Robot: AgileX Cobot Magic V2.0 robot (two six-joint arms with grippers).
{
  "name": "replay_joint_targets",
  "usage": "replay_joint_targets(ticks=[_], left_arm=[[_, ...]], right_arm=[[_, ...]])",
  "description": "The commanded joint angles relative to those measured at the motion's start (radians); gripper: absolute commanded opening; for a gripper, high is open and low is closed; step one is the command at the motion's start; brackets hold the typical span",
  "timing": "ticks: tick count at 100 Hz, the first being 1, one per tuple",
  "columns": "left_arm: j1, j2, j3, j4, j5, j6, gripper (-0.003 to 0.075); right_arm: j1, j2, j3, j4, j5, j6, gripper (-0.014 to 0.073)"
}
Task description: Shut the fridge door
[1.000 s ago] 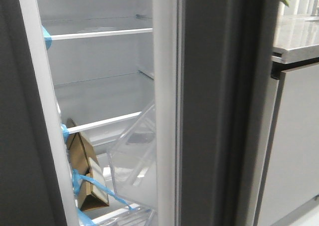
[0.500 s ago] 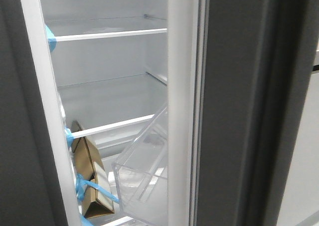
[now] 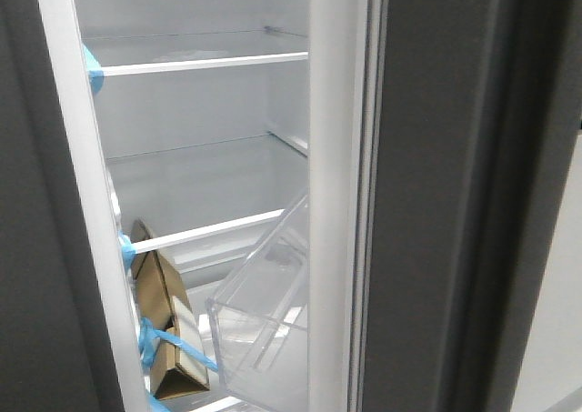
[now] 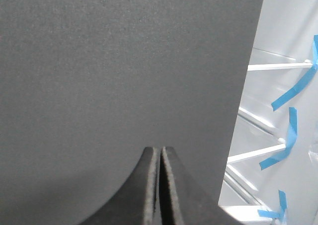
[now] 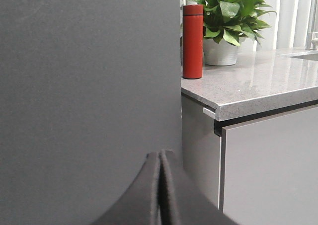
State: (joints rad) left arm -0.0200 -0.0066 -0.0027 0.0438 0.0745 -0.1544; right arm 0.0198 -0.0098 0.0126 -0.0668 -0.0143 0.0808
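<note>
The fridge door (image 3: 436, 203) is a tall dark grey panel with a white inner lining (image 3: 332, 203). It stands ajar in the right half of the front view, with a clear door bin (image 3: 264, 326) on its inner side. It also fills the left of the right wrist view (image 5: 89, 76). My right gripper (image 5: 160, 154) is shut and empty, tips at the door's outer face. My left gripper (image 4: 160, 150) is shut and empty, tips at a dark grey panel (image 4: 124, 61) beside the open interior. Neither gripper shows in the front view.
White shelves (image 3: 200, 64) with blue tape (image 3: 91, 66) and a brown carton (image 3: 168, 330) sit inside the fridge. Another dark panel (image 3: 36, 248) stands at the left. A red bottle (image 5: 193, 41) and potted plant (image 5: 223, 16) stand on a stone counter (image 5: 258, 86) over pale cabinets (image 5: 273, 175).
The door has slid to the right in the front view and now covers nearly all of the counter and cabinet. More of the interior shows.
</note>
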Motion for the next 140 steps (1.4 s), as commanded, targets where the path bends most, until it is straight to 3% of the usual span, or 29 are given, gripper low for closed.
replay_joint_targets(ticks=[1, 18, 28, 47, 63, 70, 100, 140], left_arm=[[-0.004, -0.023, 0.040, -0.006, -0.083, -0.002, -0.0020], [-0.004, -0.023, 0.040, -0.006, -0.083, -0.002, -0.0020], [-0.004, -0.023, 0.040, -0.006, -0.083, -0.002, -0.0020], [-0.004, -0.023, 0.040, -0.006, -0.083, -0.002, -0.0020], [-0.004, -0.023, 0.040, -0.006, -0.083, -0.002, -0.0020], [-0.004, -0.023, 0.040, -0.006, -0.083, -0.002, -0.0020], [-0.004, -0.023, 0.040, -0.006, -0.083, -0.002, -0.0020], [-0.004, -0.023, 0.040, -0.006, -0.083, -0.002, -0.0020]], right_arm=[[-0.006, -0.020, 0.023, -0.011, -0.080, -0.001, -0.0071], [-0.006, -0.020, 0.023, 0.012, -0.084, 0.004, -0.0071], [-0.004, -0.017, -0.026, 0.322, -0.099, 0.086, -0.0071], [-0.003, 0.076, -0.204, 0.681, -0.040, 0.091, -0.0071], [-0.003, 0.236, -0.346, 1.011, 0.121, 0.091, -0.0071], [-0.003, 0.306, -0.398, 1.098, 0.193, 0.091, -0.0071], [-0.003, 0.505, -0.573, 1.150, 0.393, 0.084, -0.0071], [-0.002, 0.648, -0.742, 1.153, 0.514, -0.067, -0.0071]])
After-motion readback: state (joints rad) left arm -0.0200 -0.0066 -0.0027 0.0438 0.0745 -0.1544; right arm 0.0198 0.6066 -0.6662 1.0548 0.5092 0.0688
